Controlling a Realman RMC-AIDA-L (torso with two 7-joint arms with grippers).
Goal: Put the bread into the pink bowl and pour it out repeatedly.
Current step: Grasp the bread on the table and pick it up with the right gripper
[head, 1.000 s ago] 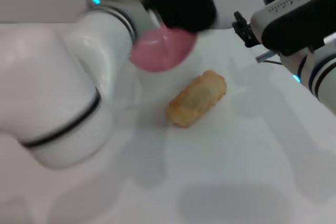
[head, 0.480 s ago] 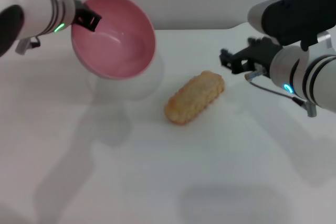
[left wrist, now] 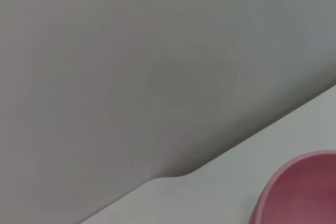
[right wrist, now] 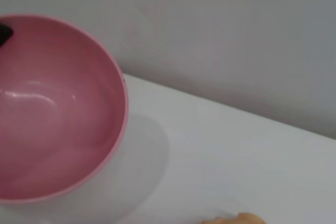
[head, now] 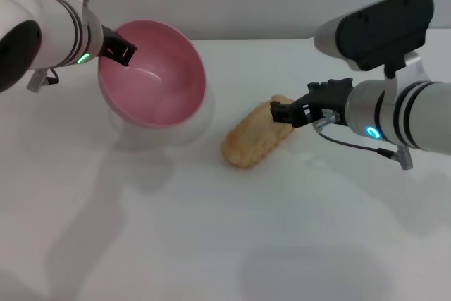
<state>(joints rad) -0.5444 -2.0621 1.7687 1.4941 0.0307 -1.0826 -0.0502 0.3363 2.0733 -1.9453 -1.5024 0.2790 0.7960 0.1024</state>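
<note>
The left end effector point(head: 118, 42) grips the pink bowl point(head: 153, 75) by its rim, tilted toward the bread point(head: 255, 135) lying on the desk point(head: 225, 244); the right end effector point(head: 284, 113), apparently spread, reaches the loaf's far end to grasp it

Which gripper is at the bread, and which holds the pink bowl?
The right gripper is at the bread; the left gripper grips the tilted pink bowl by its rim.

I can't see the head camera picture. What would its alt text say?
A tan, bumpy toy bread loaf lies on a white table while the right gripper reaches its far end. The left gripper holds a round, empty, glossy pink plastic bowl by its rim, tilted toward the camera.
</note>
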